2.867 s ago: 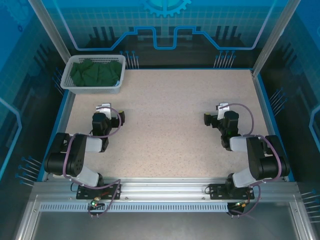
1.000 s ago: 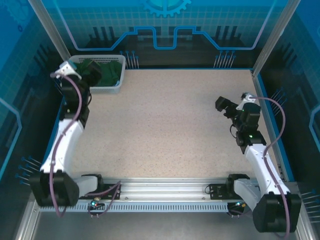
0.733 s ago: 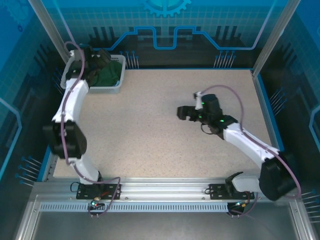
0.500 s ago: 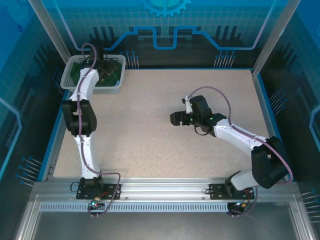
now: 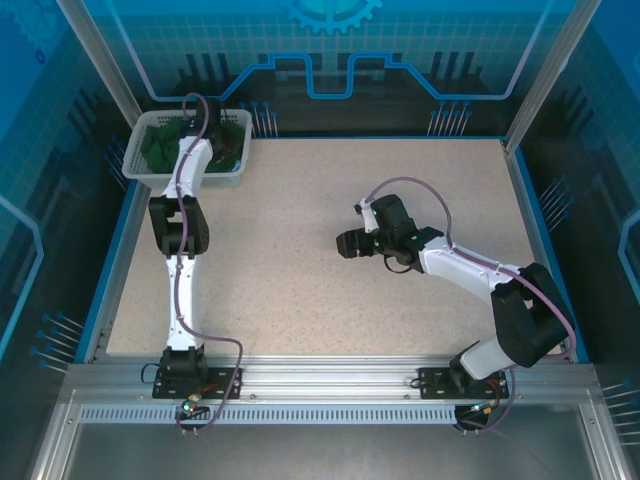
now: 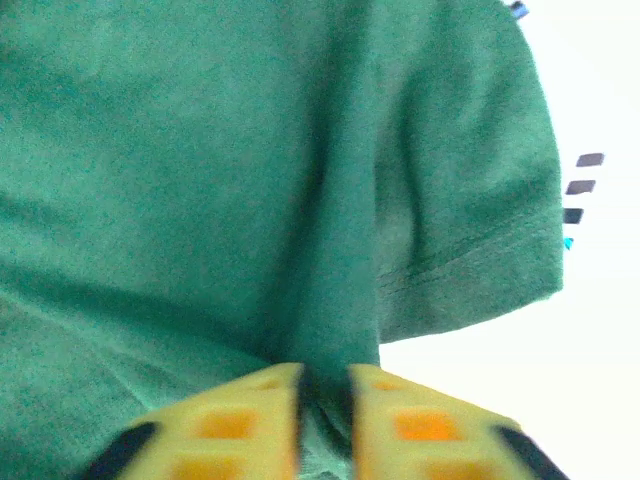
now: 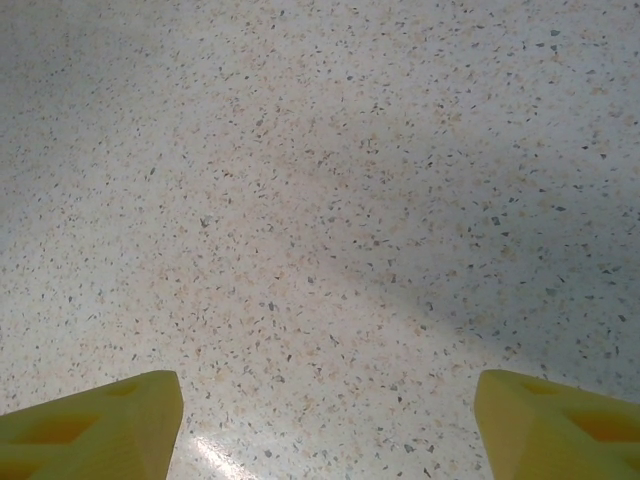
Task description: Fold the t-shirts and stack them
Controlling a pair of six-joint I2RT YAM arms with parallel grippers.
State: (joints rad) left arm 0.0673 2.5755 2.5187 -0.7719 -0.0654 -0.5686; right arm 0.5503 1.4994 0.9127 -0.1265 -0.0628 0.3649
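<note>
A dark green t-shirt (image 5: 158, 150) lies crumpled in the white lattice basket (image 5: 182, 181) at the table's far left corner. My left gripper (image 5: 200, 128) reaches down into the basket. In the left wrist view its yellow fingers (image 6: 250, 420) are shut on a raised fold of the green t-shirt (image 6: 330, 250), with a hemmed sleeve edge to the right. My right gripper (image 5: 350, 243) hovers low over the middle of the speckled table, pointing left. It stands open, the fingertips (image 7: 100, 420) wide apart with only bare tabletop (image 7: 320, 200) between them.
The basket sits against the blue back-left rim of the table (image 5: 130, 215). The speckled tabletop (image 5: 300, 300) stretches from the basket to the right wall. Metal frame posts (image 5: 545, 85) rise at the far corners.
My left arm stretched out into the basket and its jaws closed on the green cloth. The right arm swung left from the right side toward the table's middle, its jaws narrowing a little.
</note>
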